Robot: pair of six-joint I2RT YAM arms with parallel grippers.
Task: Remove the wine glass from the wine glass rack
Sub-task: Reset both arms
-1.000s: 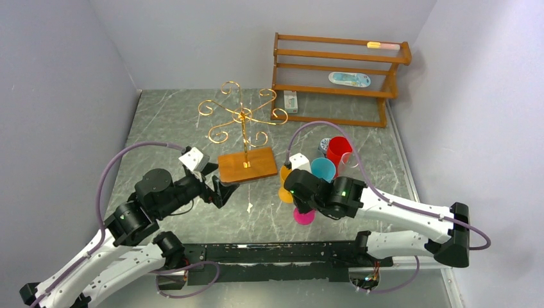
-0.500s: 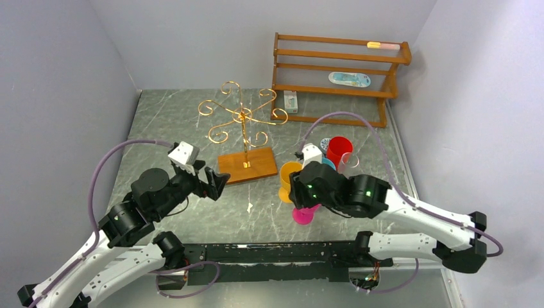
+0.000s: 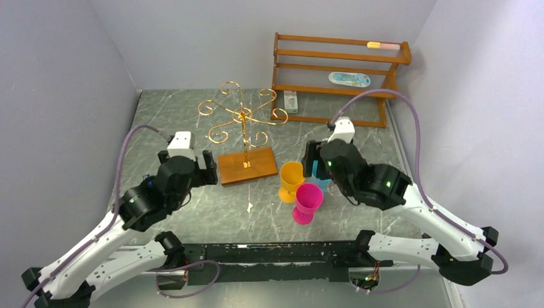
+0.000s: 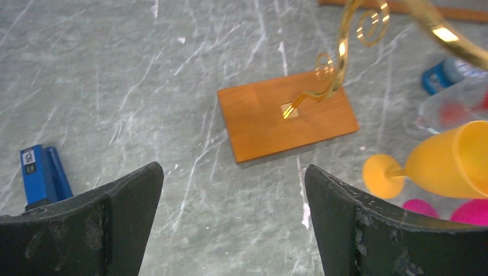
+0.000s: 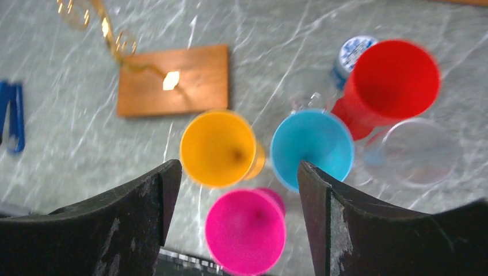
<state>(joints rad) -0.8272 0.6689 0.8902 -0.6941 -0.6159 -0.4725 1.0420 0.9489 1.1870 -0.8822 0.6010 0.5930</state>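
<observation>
left gripper (image 4: pixel 233 172) spread wide, left of rack (image 3: pixel 242 128), centre frame; right gripper (image 5: pixel 239 169) spread above upright yellow glass (image 3: pixel 290 181), gripping nothing

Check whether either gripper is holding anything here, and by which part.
Nothing is held. The left gripper and the right gripper are both open and empty; the right hangs above the orange glass.

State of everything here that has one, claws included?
wine glass rack: upright, arms bare
orange glass: standing upright
pink glass: standing upright
blue glass: upright
red glass: upright
clear glass: upright
left claw: open, empty
right claw: open, empty
</observation>
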